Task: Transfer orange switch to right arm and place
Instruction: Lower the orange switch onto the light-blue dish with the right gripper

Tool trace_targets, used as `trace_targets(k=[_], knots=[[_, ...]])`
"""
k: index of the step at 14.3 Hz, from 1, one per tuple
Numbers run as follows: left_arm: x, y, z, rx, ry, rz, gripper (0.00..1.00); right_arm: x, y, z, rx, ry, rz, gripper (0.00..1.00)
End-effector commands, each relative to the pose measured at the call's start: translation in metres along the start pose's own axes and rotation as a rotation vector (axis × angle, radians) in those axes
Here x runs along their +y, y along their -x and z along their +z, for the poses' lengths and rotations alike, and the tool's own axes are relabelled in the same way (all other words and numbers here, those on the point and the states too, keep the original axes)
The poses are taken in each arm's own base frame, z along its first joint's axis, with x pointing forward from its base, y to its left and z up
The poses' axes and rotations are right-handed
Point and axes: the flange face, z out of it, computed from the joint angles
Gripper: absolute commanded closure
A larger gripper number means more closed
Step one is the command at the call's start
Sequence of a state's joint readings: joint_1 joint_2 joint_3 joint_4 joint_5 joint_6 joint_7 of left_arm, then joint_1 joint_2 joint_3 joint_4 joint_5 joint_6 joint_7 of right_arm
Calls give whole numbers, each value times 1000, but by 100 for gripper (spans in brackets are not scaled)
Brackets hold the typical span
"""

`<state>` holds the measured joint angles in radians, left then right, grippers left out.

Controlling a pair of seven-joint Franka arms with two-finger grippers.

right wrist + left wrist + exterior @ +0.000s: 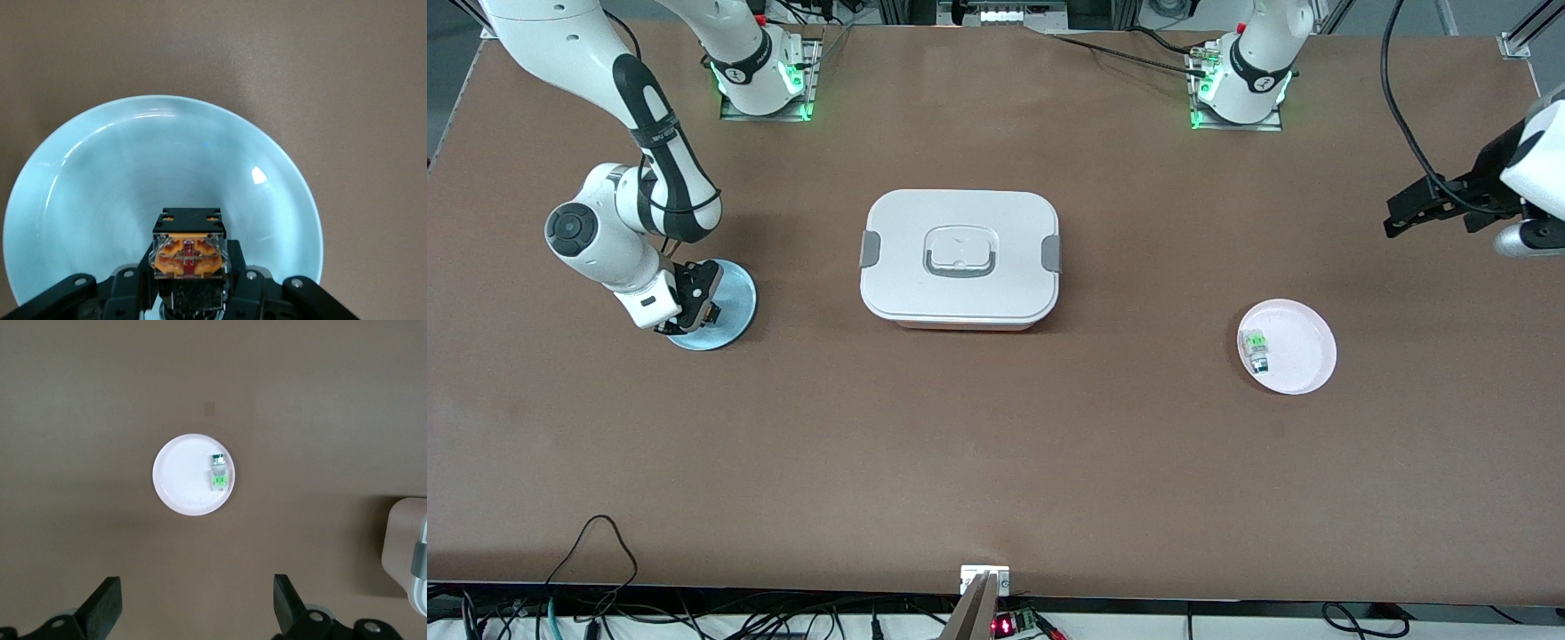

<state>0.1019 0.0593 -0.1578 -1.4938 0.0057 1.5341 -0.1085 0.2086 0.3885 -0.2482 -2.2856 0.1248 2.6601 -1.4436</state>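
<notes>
Right gripper (pixel 190 280) clamps the boxy black-and-orange switch (pixel 189 250) over a glossy round blue plate (pixel 100 173). Left gripper (pixel 197 610) hangs wide open above the matte brown surface (pixel 996 462).

We are looking at a robotics lab. Two white arms (pixel 649 160) are bolted to a brown table (pixel 996 462). Cables (pixel 596 604) run along its edge.

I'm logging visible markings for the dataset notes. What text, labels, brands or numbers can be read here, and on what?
None can be read.
Right arm: a small mark on its black band, too small to read.
Orange switch: no print visible.
Green-and-white switch on the pink plate: markings too small.
</notes>
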Motion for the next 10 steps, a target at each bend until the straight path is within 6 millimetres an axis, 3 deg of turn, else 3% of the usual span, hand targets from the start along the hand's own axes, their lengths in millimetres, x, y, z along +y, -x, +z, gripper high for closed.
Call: trace_targets(k=[1,4,7,10], knots=[[-8,-2,3,26,-21,62,0,-6,0,-1,7,9,-17,65],[-12,6,12,44,-24,54,0,-6,-1,-3,9,8,-12,0],[-17,9,15,38,-25,46,0,-2,-9,-15,23,15,-12,0],[-17,7,14,37,-24,46,0,15,-24,-54,83,20,43,0]])
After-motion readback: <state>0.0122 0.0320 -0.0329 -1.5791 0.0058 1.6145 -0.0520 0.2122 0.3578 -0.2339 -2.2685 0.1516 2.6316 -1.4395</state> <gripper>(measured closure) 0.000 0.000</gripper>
